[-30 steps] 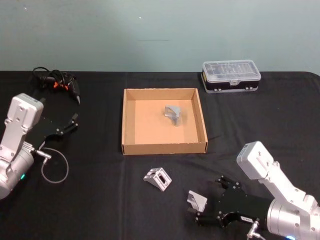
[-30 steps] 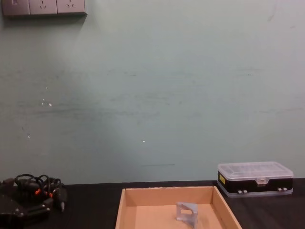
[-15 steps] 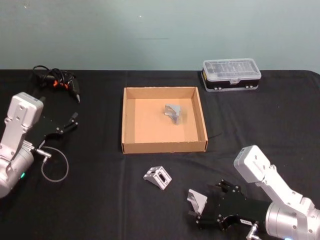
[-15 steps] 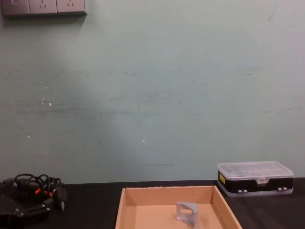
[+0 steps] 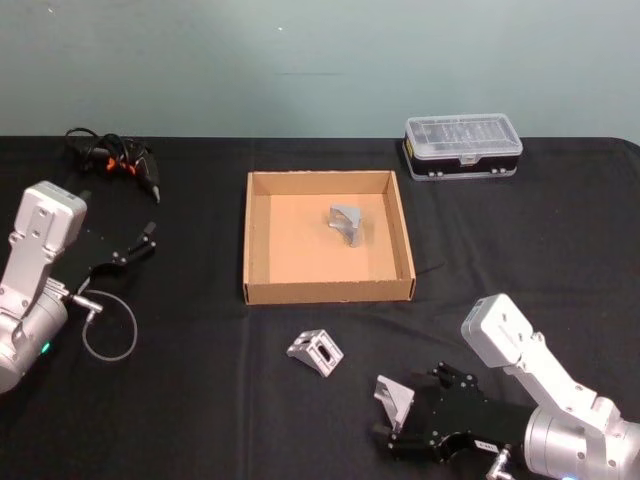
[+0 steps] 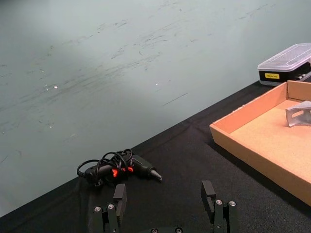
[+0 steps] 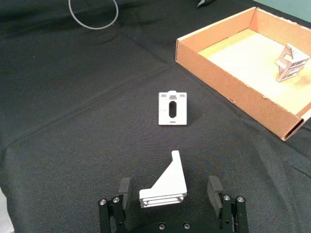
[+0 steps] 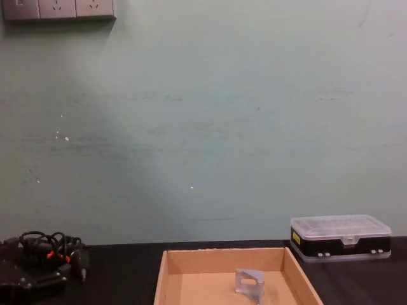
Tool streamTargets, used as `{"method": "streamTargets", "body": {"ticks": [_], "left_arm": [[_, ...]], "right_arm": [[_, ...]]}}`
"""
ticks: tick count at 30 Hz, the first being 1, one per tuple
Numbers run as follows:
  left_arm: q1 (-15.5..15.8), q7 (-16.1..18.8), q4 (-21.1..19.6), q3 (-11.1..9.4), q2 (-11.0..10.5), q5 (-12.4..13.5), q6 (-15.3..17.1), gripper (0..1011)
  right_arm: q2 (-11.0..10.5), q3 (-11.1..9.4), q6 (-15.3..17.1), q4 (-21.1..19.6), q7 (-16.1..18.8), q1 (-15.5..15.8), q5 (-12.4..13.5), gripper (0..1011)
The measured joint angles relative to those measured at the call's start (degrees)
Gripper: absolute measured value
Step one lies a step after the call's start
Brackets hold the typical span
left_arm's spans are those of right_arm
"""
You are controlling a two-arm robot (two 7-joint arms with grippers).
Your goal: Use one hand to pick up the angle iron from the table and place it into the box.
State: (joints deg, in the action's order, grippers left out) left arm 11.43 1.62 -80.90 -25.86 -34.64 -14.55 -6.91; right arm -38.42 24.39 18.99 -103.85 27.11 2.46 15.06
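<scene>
Black table [image 5: 200, 400], near edge: right end effector [image 7: 168, 184] loosely straddles angle iron [image 5: 394, 402]

Matte black bench [image 5: 200, 420], tan cardboard box [image 5: 256, 240], silver-grey angle iron [image 5: 347, 225] inside it, two paler silver angle irons [image 5: 316, 352], black case [image 5: 462, 150] with clear lid and yellow label, black tool [image 5: 125, 168] with orange marks, pale green wall [image 5: 320, 60], black left hand [image 6: 164, 196] and right hand [image 7: 169, 187] on silver-grey arms

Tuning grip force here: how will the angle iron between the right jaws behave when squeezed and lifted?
Probably stiff: the angle iron looks like solid ribbed metal. Its smooth sloped side may slip between the right gripper's open jaws. It stands upright on a small base, so an off-centre touch might tip it.
</scene>
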Motion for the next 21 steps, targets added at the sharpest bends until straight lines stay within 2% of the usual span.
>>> {"method": "streamTargets", "body": {"ticks": [12,18,21], "left_arm": [[0.0,0.0,0.0,0.0,0.0,0.0,0.0,1011],[0.0,0.0,0.0,0.0,0.0,0.0,0.0,1011],[0.0,0.0,0.0,0.0,0.0,0.0,0.0,1011]], "right_arm": [[0.07,0.06,-0.05,0.09,0.03,-0.06,-0.06,1003],[0.04,0.03,-0.08,0.05,0.05,-0.05,-0.06,883],[0.04,0.02,-0.09,0.04,0.06,-0.05,-0.05,792]]}}
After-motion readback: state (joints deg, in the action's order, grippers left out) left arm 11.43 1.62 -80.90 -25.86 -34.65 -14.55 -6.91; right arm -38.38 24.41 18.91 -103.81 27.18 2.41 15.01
